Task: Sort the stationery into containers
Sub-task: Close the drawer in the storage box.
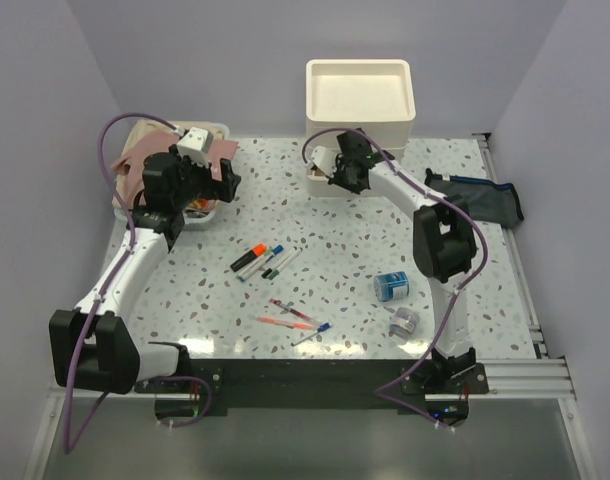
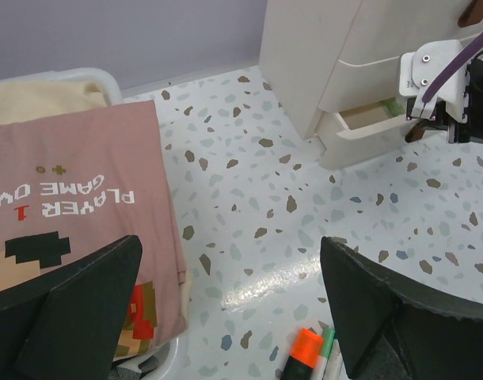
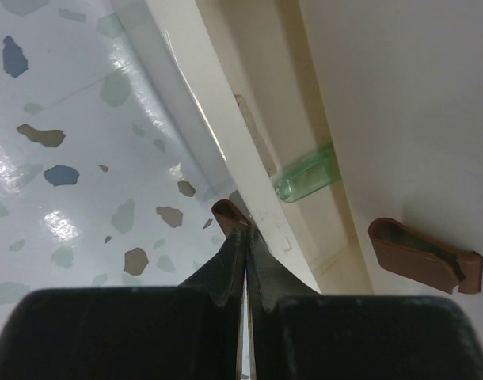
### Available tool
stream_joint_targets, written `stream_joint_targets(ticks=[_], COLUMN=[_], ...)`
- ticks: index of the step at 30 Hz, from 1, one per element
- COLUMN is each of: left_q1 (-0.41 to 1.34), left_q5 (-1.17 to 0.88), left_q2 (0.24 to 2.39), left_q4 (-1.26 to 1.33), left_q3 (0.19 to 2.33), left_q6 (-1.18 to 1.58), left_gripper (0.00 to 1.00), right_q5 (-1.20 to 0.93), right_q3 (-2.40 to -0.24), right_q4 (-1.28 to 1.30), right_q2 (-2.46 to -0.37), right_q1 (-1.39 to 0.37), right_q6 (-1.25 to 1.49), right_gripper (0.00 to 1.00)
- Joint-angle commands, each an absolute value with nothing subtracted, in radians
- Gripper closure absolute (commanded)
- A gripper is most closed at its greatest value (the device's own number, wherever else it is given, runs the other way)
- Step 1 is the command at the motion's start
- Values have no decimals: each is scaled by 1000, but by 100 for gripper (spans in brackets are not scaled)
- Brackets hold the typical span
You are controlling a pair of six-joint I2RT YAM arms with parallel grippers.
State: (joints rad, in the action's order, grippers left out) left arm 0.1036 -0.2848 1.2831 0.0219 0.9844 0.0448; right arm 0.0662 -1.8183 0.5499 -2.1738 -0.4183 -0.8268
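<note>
One drawer [image 2: 368,127]: lowest in the drawer unit [image 1: 360,95], part-open, pale-green highlighter [image 3: 305,176] inside.
Right end effector [image 3: 241,233]: clenched, tips at its brown handle [image 3: 228,214]; we judge it works the drawer.
Left end effector [image 2: 230,261]: released, idle; markers [image 1: 260,258] lie on the table [image 1: 325,210].

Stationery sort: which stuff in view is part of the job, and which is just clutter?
Job: markers, pens, blue roll, grey roll, green highlighter, drawer unit, navy pouch.
Lying about: pink shirt, white bin.
</note>
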Motion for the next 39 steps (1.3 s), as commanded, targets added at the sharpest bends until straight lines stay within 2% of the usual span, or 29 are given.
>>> stream_joint_targets(ticks=[1, 29, 35, 39], left_q1=[97, 97, 98, 98], left_q5=[-301, -305, -308, -305], left_q2=[1290, 1318, 1325, 1316], left_q4=[83, 86, 87, 61], left_q3=[1023, 1037, 1042, 1061], left_q6=[66, 75, 77, 66], left_gripper=[0, 0, 0, 0], right_q5=[138, 158, 158, 112], right_q3=[-1874, -1847, -1839, -1819], right_q4=[437, 295, 311, 452], right_q2=[-2197, -2220, -2209, -2105], right_q1=[-410, -408, -410, -408], right_q6=[-824, -785, -750, -652], right_gripper=[100, 100, 100, 100])
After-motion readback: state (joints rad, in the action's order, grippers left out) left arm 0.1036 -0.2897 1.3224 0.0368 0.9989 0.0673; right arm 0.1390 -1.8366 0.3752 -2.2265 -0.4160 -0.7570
